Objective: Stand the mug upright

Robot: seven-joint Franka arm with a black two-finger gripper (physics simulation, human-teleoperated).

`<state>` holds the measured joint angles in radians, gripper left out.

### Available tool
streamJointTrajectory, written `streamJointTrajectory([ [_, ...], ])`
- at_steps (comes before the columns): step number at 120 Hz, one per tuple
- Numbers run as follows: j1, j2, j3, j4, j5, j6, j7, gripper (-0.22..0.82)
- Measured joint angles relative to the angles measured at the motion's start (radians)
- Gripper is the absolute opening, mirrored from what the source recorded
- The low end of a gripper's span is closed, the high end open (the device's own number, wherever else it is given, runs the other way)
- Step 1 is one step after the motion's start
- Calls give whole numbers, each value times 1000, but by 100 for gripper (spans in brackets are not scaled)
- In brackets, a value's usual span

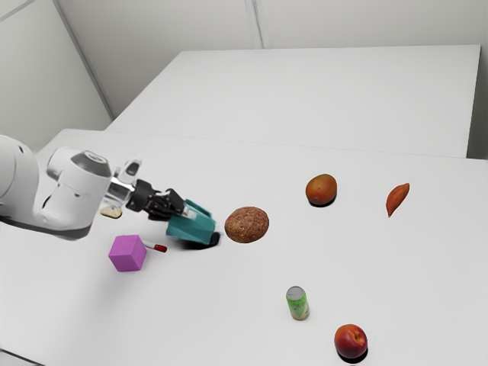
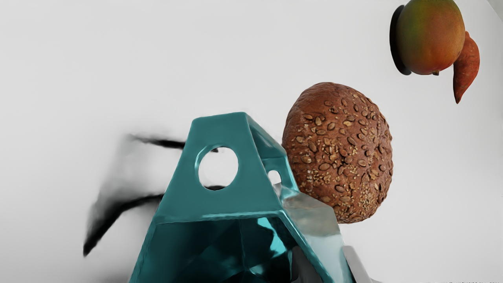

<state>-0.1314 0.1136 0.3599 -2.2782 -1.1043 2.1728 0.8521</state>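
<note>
The gripper (image 1: 185,211) reaches in from the exterior view's left, shut on a wall of the teal mug (image 1: 194,228). The mug hangs tilted, with dark shadow around its lower side. In the wrist view the gripper (image 2: 329,264) has one grey finger inside the mug (image 2: 232,202) and the other outside, with the wall between them. The mug's open mouth faces my hand, and a teal part with a round hole stands beyond the rim. Its base is hidden there.
A seeded bread roll (image 1: 247,225) lies close beside the mug. Nearer my arm are a purple cube (image 1: 127,253) and a red-tipped item (image 1: 160,248). Farther out are a mango (image 1: 322,189), a sweet potato (image 1: 397,199), a green can (image 1: 298,303) and a peach (image 1: 351,341).
</note>
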Motion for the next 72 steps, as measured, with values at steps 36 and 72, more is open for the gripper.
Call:
streamJointTrajectory([
  [36,-43,-92,-4,34,208,67,-12,-16],
  [72,-147,54,-9,220,593,127,-127,-17],
])
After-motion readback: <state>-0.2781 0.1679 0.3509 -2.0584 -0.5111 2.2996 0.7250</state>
